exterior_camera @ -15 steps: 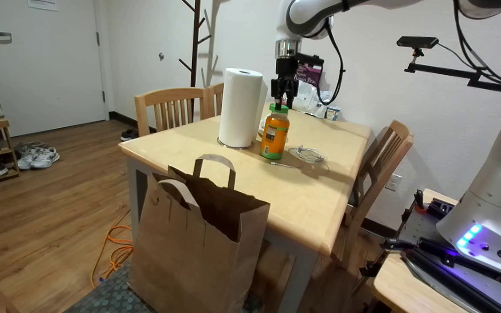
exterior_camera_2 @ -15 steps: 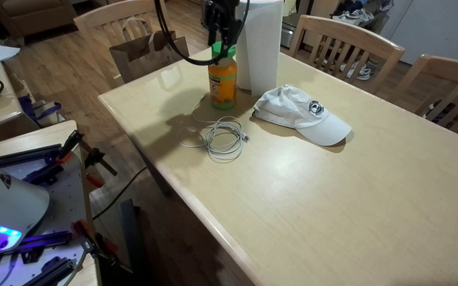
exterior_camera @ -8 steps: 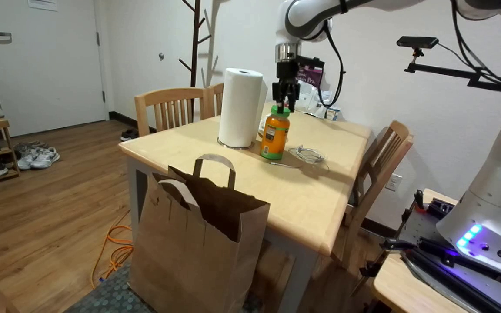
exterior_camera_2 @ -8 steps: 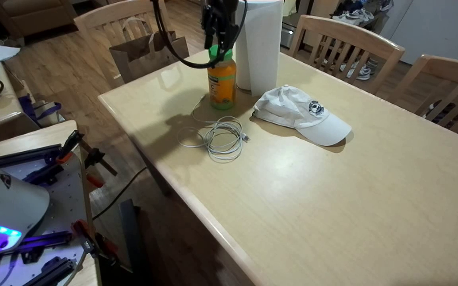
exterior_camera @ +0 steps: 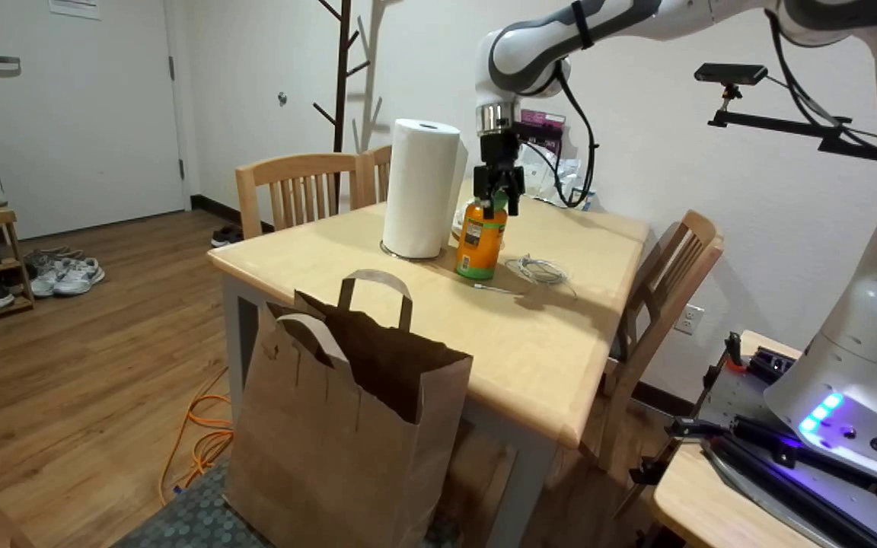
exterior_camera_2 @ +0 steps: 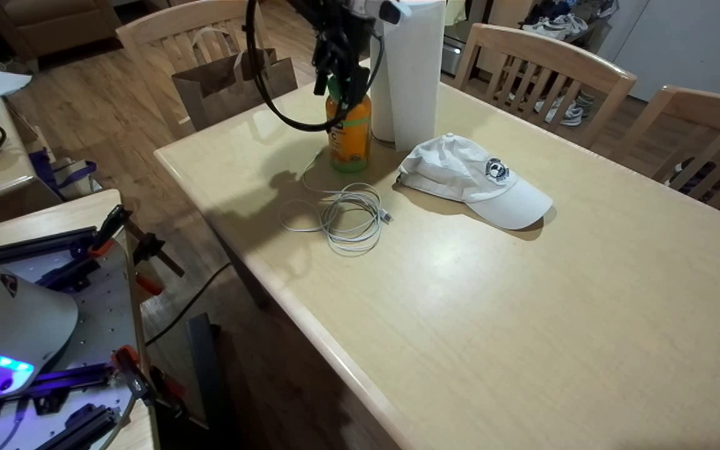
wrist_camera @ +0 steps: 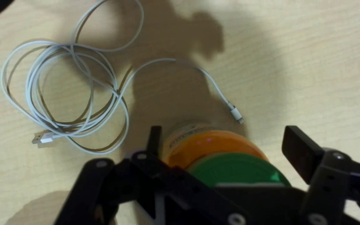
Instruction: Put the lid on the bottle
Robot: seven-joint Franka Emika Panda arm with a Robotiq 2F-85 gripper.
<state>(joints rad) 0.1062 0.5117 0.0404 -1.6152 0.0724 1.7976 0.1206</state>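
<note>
The orange bottle (exterior_camera: 479, 242) stands upright on the table in both exterior views, its green base resting on the wood. On its top sits the green lid (wrist_camera: 236, 170), which the wrist view shows from above, partly covered by the gripper's body; whether it is screwed down I cannot tell. My gripper (wrist_camera: 228, 143) is right over the bottle with its jaws spread apart. One finger stands to each side of the lid, and table shows between the right finger (wrist_camera: 302, 153) and the lid. In an exterior view the gripper (exterior_camera_2: 335, 95) hides much of the lid.
A tall paper towel roll (exterior_camera: 421, 190) stands close beside the bottle. A white baseball cap (exterior_camera_2: 460, 178) lies nearby. The coiled white cable (wrist_camera: 70, 90) rests on the table by the bottle's base. A brown paper bag (exterior_camera: 347, 426) stands at the table's end.
My gripper has come down from above the lid, and its jaws have opened, so the fingers now reach beside the lid. The lid sits slightly lower than a second ago.
</note>
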